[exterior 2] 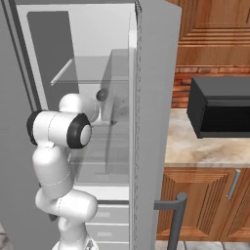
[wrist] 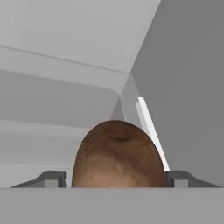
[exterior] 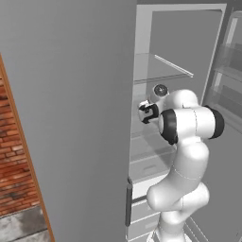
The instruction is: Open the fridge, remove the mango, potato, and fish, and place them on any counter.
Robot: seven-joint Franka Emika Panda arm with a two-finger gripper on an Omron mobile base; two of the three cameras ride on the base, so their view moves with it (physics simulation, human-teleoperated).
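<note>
The fridge (exterior: 71,118) stands open, its grey door (exterior 2: 154,97) swung out beside my arm. My arm reaches in over a white shelf at mid height. The potato (wrist: 117,153), a brown rough-skinned oval, sits between the fingers in the hand view. My gripper (wrist: 116,177) is open around it, with the dark fingertips (wrist: 177,178) at its two sides. From the left base view, the gripper (exterior: 147,112) sits just inside the fridge's left wall, and the potato is hidden behind the hand. The mango and the fish are out of view.
A glass shelf (exterior: 163,71) hangs above the hand and white drawers (exterior: 144,208) lie below. The door's bar handle (exterior 2: 178,215) sticks out low on the right. A black microwave (exterior 2: 219,107) sits on a beige stone worktop (exterior 2: 195,149) over wooden cabinets. A brick wall (exterior: 14,156) is on the left.
</note>
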